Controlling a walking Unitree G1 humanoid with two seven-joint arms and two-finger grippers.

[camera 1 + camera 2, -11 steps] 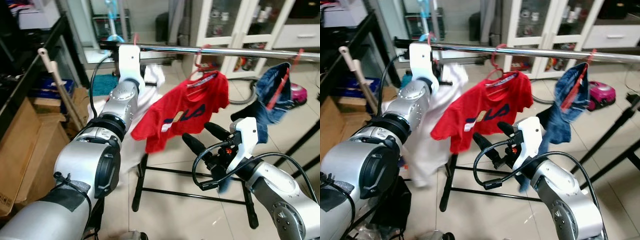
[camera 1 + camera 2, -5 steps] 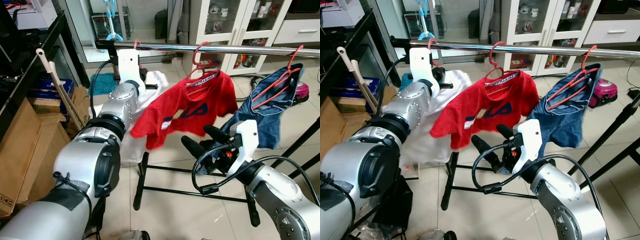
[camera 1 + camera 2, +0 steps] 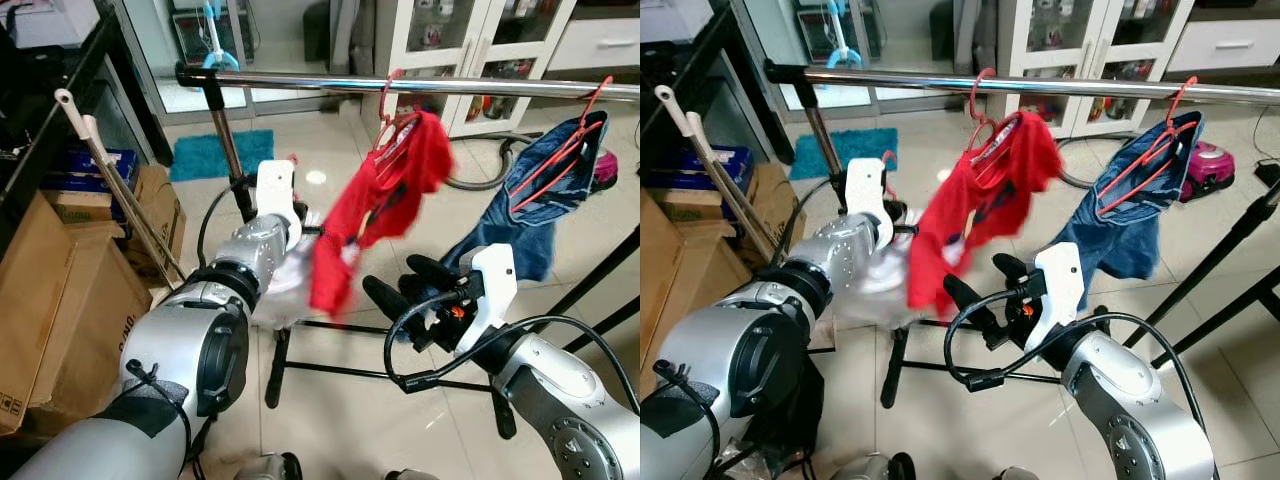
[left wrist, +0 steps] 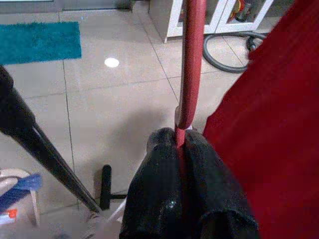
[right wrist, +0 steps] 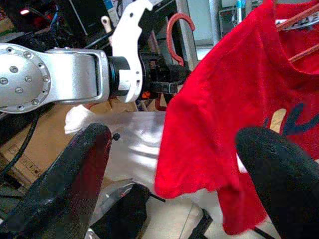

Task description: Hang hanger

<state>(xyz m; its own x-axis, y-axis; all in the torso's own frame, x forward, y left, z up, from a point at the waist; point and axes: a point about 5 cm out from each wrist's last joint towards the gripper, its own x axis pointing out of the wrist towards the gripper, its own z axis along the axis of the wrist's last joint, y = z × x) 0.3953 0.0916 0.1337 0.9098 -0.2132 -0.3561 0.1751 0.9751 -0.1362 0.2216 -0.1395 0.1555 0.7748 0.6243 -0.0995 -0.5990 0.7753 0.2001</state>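
- My left gripper [image 4: 182, 149] is clamped on the neck of a red hanger [image 4: 191, 59] that carries a white garment [image 3: 875, 285]; hanger and garment hang low, left of centre, well below the chrome rail [image 3: 420, 87].
- My right gripper [image 3: 980, 290] hovers lower right with its fingers spread wide, holding nothing.
- To do this step well, I judge I should lift the hook above the rail, keep it turned square to the bar, then lower it over before letting go.
- The freest stretch of rail looks to be at the left, between the stand's black post [image 3: 222, 140] and the red T-shirt [image 3: 375, 215].
- That T-shirt hangs just beside my load and looks blurred, as if swinging; its hem could snag the hook on the way up.
- Further right on the rail hangs a blue denim garment [image 3: 545, 190].
- Cardboard boxes [image 3: 60, 300] and leaning poles [image 3: 120, 190] crowd the left, so I would rise straight up rather than sweep wide.
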